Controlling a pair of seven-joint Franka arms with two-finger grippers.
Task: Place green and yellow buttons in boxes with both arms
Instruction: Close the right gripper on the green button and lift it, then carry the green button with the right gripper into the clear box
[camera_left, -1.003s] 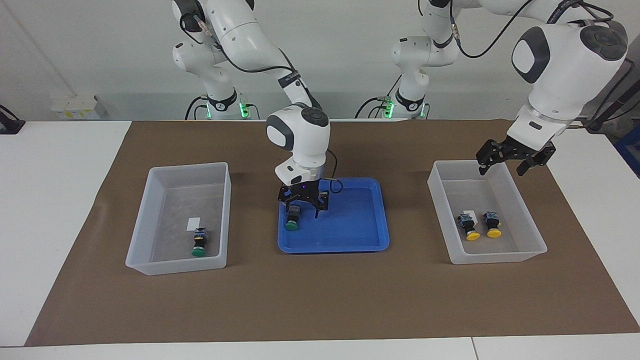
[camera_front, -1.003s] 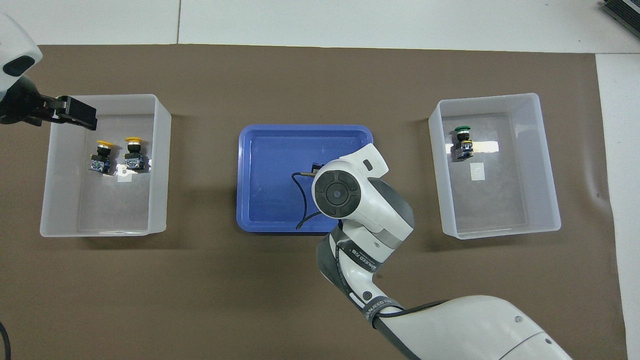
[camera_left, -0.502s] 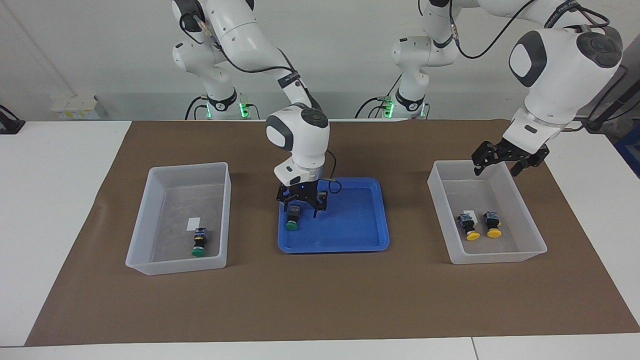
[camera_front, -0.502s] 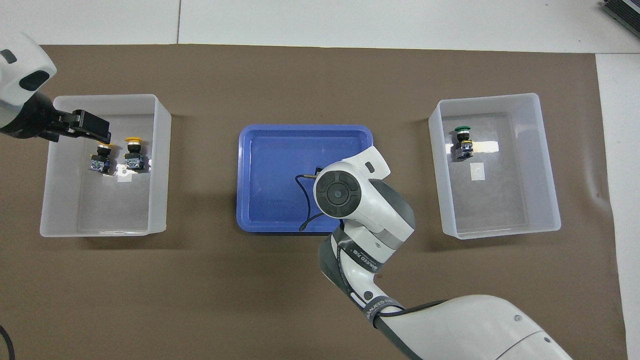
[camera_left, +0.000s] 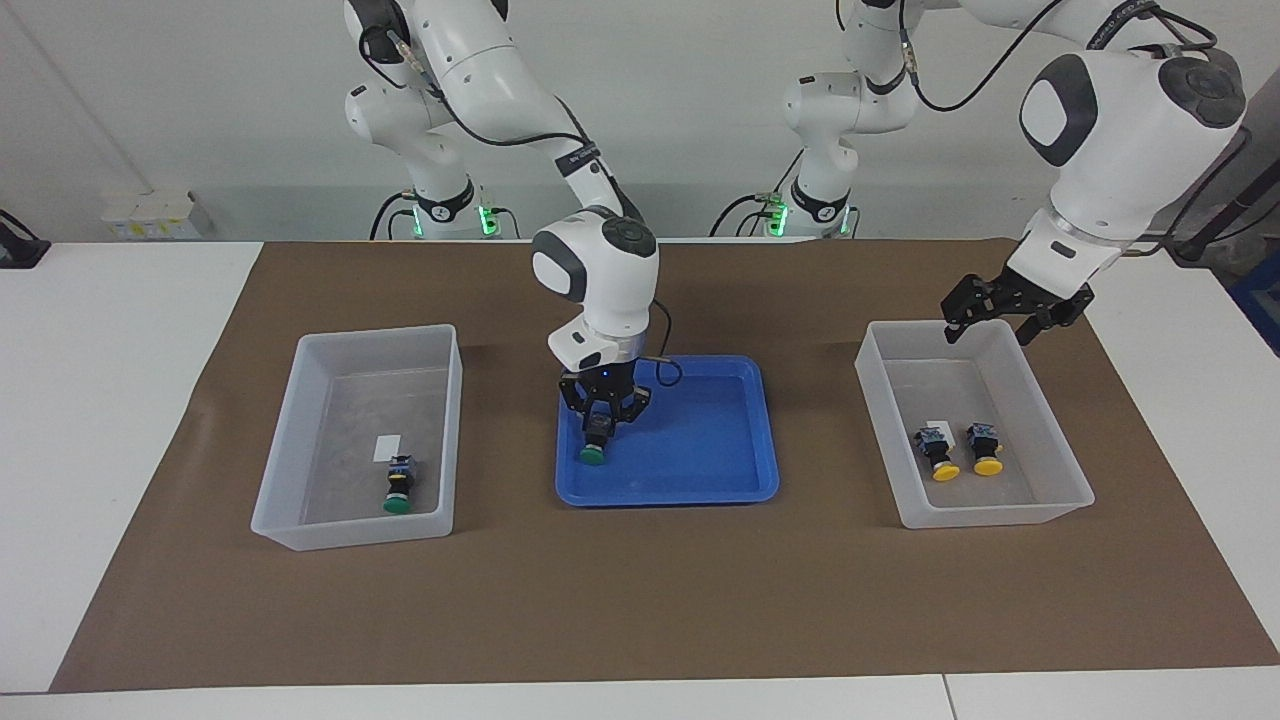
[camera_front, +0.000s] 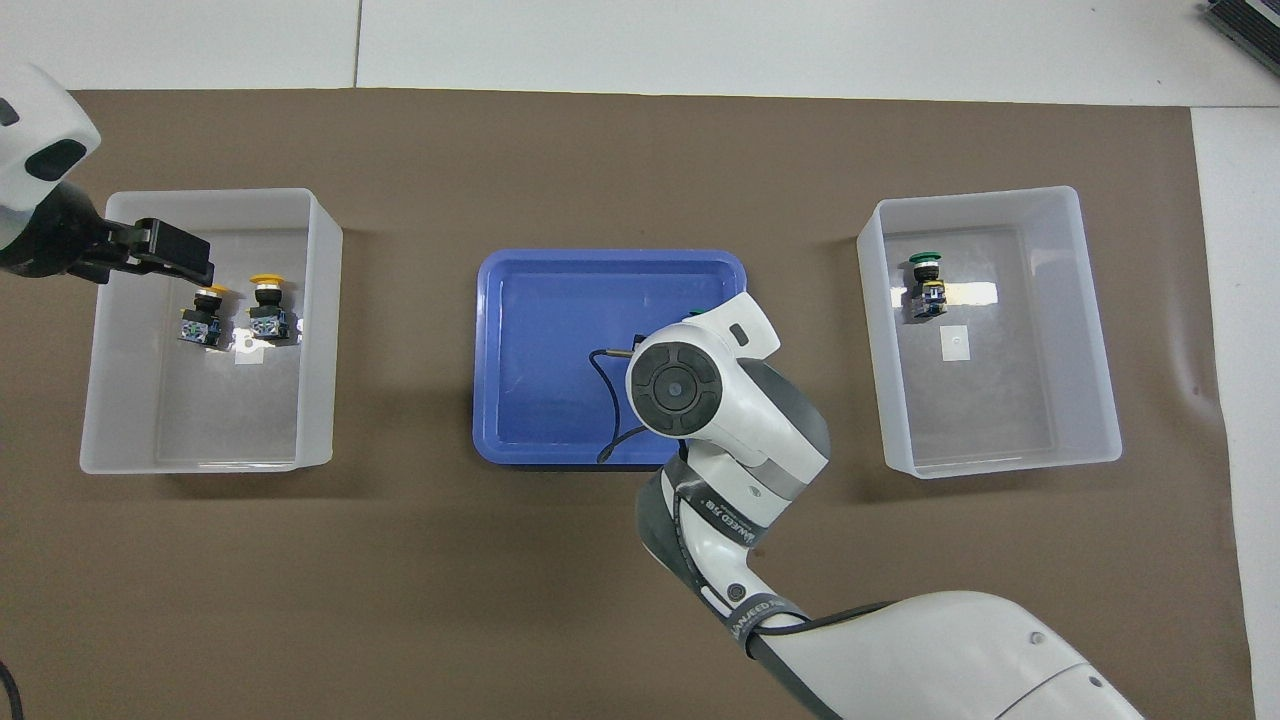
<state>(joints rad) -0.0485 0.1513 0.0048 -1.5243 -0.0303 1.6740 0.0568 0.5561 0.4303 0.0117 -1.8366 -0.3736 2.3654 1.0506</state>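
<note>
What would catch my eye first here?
Probably the right gripper down in the blue tray at the table's middle, its jaws shut on a green button. Two yellow buttons lie in the box under the open left gripper.

Right arm (camera_left: 597, 270) reaches straight down, jaws pinched; left arm (camera_left: 1130, 110) raised, jaws spread.

1. Bright and even throughout, lit from above.
2. Soft, short shadows on the mat (camera_left: 640, 600) beside the bins (camera_left: 360, 510) and under the right gripper (camera_left: 600, 420).
3. Glare patch on a bin floor (camera_front: 975, 293).
4. Sharp in both views, without blur.
</note>
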